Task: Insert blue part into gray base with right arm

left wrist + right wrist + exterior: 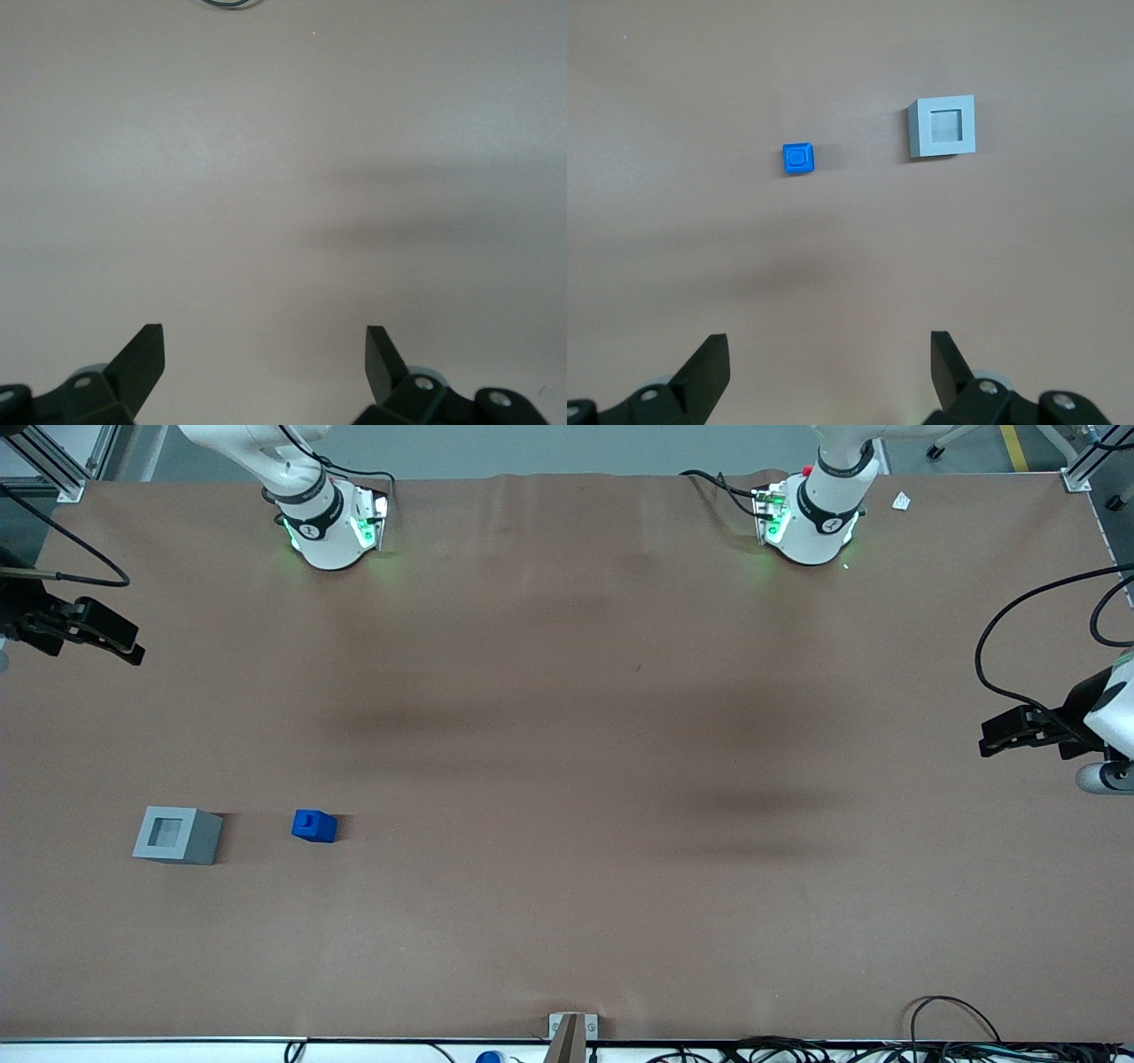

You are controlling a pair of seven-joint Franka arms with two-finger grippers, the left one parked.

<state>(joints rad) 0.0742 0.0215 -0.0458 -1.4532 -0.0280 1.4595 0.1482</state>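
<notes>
The blue part (314, 825) (799, 158) sits on the brown table, stepped side up. Beside it, a short gap away toward the working arm's end, stands the gray base (177, 835) (942, 127) with its square recess facing up and nothing in it. My right gripper (131, 650) (828, 341) hangs open and holds nothing at the working arm's end of the table, well above the surface and farther from the front camera than both blocks. In the wrist view both blocks lie well ahead of the fingertips.
Two arm bases (332, 527) (811, 522) stand at the table's back edge. A metal bracket (571, 1027) and loose cables (957, 1036) lie along the front edge. A small white scrap (901, 501) lies near the parked arm's base.
</notes>
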